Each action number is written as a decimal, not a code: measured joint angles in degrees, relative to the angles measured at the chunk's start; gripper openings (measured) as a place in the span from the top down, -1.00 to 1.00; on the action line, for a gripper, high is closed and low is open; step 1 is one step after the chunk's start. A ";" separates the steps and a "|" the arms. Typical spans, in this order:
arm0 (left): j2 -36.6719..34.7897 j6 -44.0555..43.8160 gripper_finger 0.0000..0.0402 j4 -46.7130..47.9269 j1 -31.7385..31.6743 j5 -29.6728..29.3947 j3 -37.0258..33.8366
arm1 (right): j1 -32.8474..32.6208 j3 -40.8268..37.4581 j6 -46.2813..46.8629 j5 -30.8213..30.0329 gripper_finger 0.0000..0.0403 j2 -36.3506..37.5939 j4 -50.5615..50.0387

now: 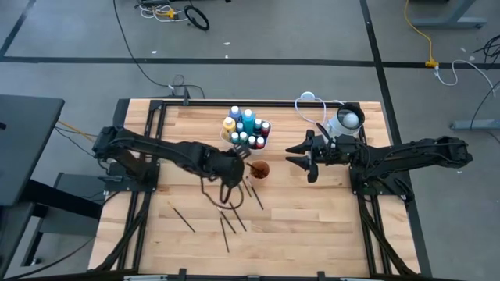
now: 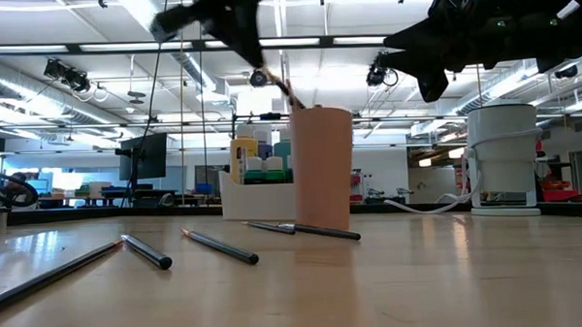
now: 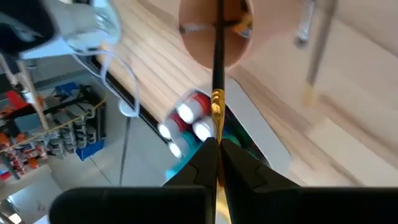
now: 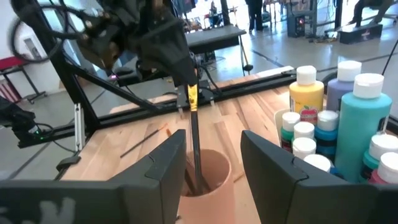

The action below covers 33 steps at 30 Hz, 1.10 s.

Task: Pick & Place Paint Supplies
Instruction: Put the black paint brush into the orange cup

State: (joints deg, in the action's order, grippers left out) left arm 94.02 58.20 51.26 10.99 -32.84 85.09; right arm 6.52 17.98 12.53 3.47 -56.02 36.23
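**Brush Held Over Cup on Wooden Tabletop**

Wooden planks made up the tabletop (image 1: 312, 226), framed by dark rails, with an open workshop hall behind it. Two arms worked over it. One tan cup (image 1: 259, 169) stood near the middle. One white tray (image 1: 262, 144) of white-capped paint bottles (image 1: 248, 121) stood just beyond the cup; about ten bottles showed, though an exact count could not be made. Loose brushes (image 1: 184, 219) lay scattered on the planks, roughly seven of them, all on the near side of the left claw. One white-and-grey round container (image 1: 347, 121) with a cable sat behind the right claw.

The left claw (image 3: 217, 149) was clenched on one dark-handled brush (image 3: 217, 68) with a gold ferrule, gripping it just by that ferrule. This brush slanted down from the claw, its far end reaching into the cup's mouth, where another brush could be seen. The tray of bottles stood just beside the cup, close past the left claw.

The right claw (image 4: 208, 162) hovered with its fingers spread apart, grasping nothing, facing the cup from the other side. The cup and held brush sat directly ahead between its fingers, the bottles near and off to one side.
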 joint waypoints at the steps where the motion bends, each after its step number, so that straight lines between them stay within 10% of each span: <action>1: 0.20 -0.17 0.92 -0.79 -0.40 0.74 0.01 | 0.00 0.00 -0.03 0.02 0.22 -0.06 -0.07; 25: 1.86 4.87 0.55 -17.29 -1.25 3.67 -0.01 | 0.00 0.00 -1.24 0.01 0.22 -0.82 -0.60; 33: 1.86 -22.63 0.45 -25.40 -1.09 2.81 -0.01 | 0.00 0.00 -1.25 -0.01 0.22 -0.82 -0.38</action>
State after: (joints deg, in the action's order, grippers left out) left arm 95.88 35.56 25.86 9.90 -30.03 85.08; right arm 6.52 17.98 11.29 3.46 -56.84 35.86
